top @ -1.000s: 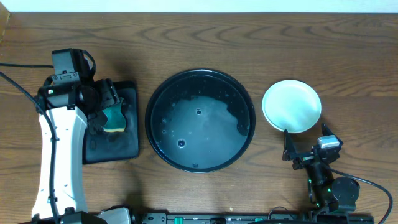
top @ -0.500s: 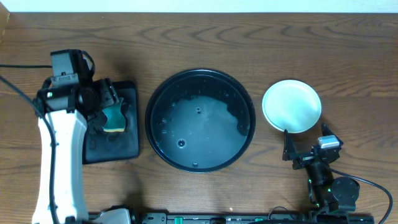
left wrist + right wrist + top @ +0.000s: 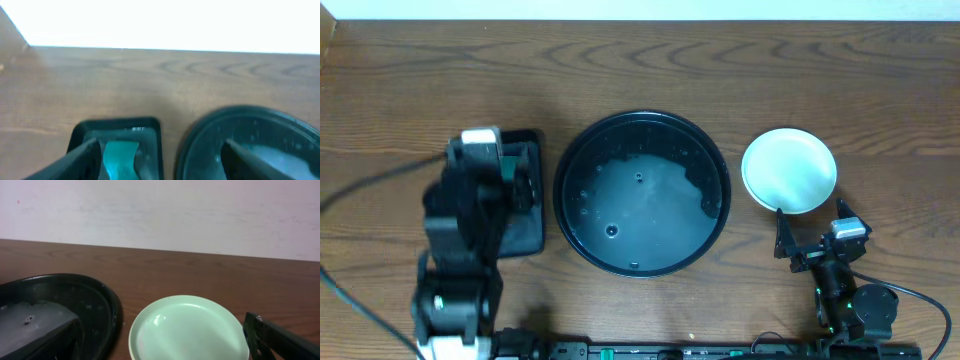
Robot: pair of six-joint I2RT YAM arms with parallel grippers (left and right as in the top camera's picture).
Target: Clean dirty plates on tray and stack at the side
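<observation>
The large round black tray [image 3: 642, 116] sits mid-table, holding only a film of water and no plates. It also shows in the left wrist view [image 3: 200, 140] and the right wrist view [image 3: 107, 302]. A pale mint plate [image 3: 789, 170] lies on the table right of it. It is also in the right wrist view [image 3: 190, 327]; I cannot tell whether other plates lie under it. My right gripper [image 3: 161, 325] is open and empty, just in front of that plate. My left gripper [image 3: 161, 146] is open wide over the small tray and holds nothing.
A teal sponge [image 3: 120, 155] lies on the smaller rectangular black tray [image 3: 150, 125] at the left, beside my left finger [image 3: 82, 152]. In the overhead view my left arm [image 3: 470, 230] covers most of that tray [image 3: 530, 225]. A wall runs along the table's far edge.
My left arm has risen and turned; the teal sponge still lies on the rectangular tray. The right arm and the plate have not moved.
</observation>
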